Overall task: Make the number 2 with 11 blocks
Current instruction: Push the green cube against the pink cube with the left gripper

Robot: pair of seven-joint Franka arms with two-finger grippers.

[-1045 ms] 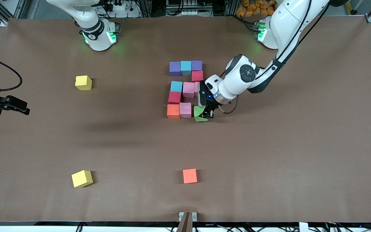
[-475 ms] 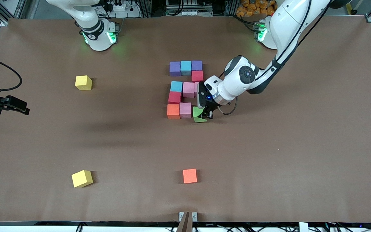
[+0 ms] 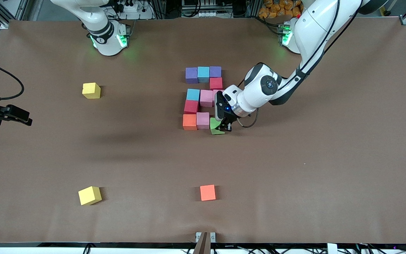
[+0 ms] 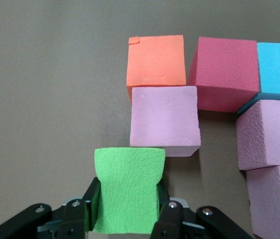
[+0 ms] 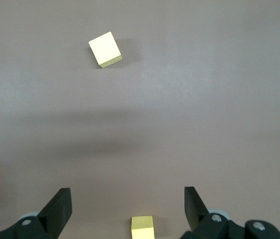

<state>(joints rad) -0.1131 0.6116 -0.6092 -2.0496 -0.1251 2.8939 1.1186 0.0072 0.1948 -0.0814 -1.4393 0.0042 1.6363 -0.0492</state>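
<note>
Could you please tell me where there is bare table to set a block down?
Bare table lies between the loose orange block and the number 2. It is crowded where the left pincer holds the green block against the digit.

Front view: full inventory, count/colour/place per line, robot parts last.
purple blocks: 2, ends of the digit's row nearest the bases
light blue blocks: 2, between the purples; middle row
red blocks: 2, below the purple; above the orange
pink blocks: 3, two middle row, one beside the orange
orange block: 1, bottom row
green block: 1, held beside the bottom pink
loose orange cube: 1, nearest the camera
yellow cubes: 2, right arm's end
left gripper: shut on green block
right gripper: open, waiting high above bare table
</note>
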